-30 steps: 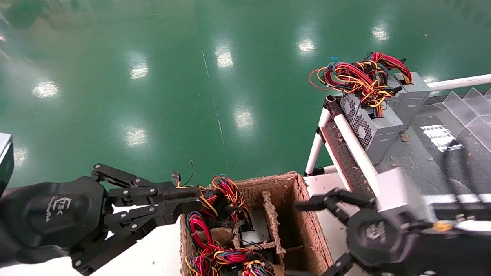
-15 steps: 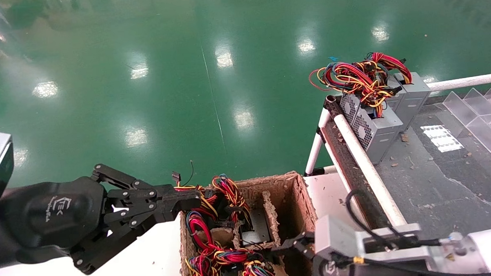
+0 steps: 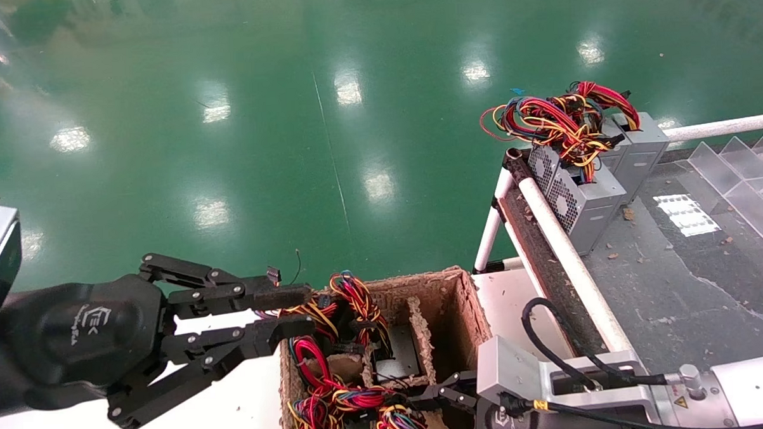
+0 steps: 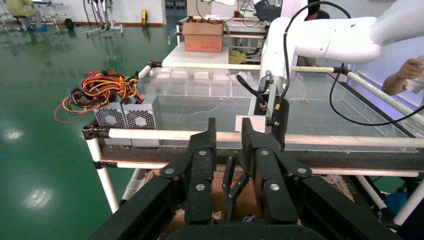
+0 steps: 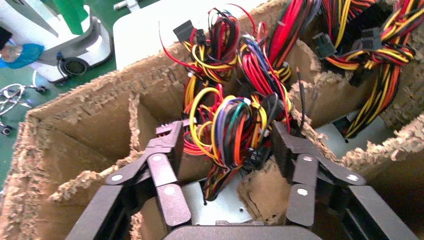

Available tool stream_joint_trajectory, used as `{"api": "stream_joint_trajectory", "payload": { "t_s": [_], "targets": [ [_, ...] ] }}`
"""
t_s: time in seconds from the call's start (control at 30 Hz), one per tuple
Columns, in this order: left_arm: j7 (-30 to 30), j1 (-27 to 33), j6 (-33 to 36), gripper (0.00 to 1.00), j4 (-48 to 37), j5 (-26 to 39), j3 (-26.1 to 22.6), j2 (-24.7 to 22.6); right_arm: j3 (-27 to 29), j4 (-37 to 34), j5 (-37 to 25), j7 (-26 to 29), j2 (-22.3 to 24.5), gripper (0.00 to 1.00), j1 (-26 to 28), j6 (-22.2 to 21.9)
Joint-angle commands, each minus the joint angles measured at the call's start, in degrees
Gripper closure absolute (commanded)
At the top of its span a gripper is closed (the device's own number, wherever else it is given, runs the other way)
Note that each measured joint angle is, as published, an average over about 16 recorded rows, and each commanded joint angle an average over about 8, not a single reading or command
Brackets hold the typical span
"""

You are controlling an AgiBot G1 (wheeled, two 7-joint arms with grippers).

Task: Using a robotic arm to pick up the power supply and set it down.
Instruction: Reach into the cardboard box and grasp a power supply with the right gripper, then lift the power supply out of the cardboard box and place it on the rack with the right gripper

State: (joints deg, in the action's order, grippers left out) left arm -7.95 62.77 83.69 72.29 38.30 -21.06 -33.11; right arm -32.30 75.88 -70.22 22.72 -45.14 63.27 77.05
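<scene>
A grey power supply (image 5: 212, 202) stands in a compartment of the divided cardboard box (image 3: 470, 313), its red, yellow and black wire bundle (image 5: 235, 125) sticking up. My right gripper (image 5: 226, 132) is lowered over it, open, one finger on each side of the bundle and apart from it. In the head view the right gripper's (image 3: 435, 400) finger links show at the box's near edge. My left gripper (image 3: 296, 311) hovers at the box's left rim, nearly shut and empty.
Two more power supplies (image 3: 581, 198) with tangled wires stand at the far corner of the grey table (image 3: 675, 274) on the right, behind a white rail (image 3: 563, 240). Other wire bundles (image 3: 353, 304) fill neighbouring box compartments. Green floor lies beyond.
My right arm swung from the table's edge down over the box, its fingers now straddling a wire bundle. The left gripper's fingers closed a little, then opened again.
</scene>
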Motion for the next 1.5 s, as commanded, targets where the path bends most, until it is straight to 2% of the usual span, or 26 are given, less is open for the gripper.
{"api": "stream_joint_trajectory", "payload": {
  "t_s": [0.03, 0.57, 0.77, 1.1, 1.5],
  "targets": [
    [0.00, 0.00, 0.00, 0.00, 0.00, 0.00, 0.00, 0.00, -0.03, 0.12, -0.26, -0.02, -0.04, 1.00, -0.14, -0.34],
    [0.00, 0.00, 0.00, 0.00, 0.00, -0.01, -0.01, 0.00, 0.83, -0.93, 1.36, -0.82, 0.15, 1.00, -0.40, -0.33],
    [0.01, 0.00, 0.00, 0.00, 0.00, -0.01, -0.01, 0.00, 2.16, -0.94, 3.69, -1.64, 1.03, 1.00, -0.45, 0.13],
    [0.01, 0.00, -0.01, 0.00, 0.00, -0.01, -0.02, 0.01, 7.98, -0.38, 13.76, -4.87, 4.83, 1.00, -0.61, 2.60],
    [0.01, 0.01, -0.01, 0.00, 0.00, -0.01, -0.02, 0.01, 19.17, -2.70, 28.67, -10.49, 11.26, 1.00, -1.16, 3.66]
  ]
}}
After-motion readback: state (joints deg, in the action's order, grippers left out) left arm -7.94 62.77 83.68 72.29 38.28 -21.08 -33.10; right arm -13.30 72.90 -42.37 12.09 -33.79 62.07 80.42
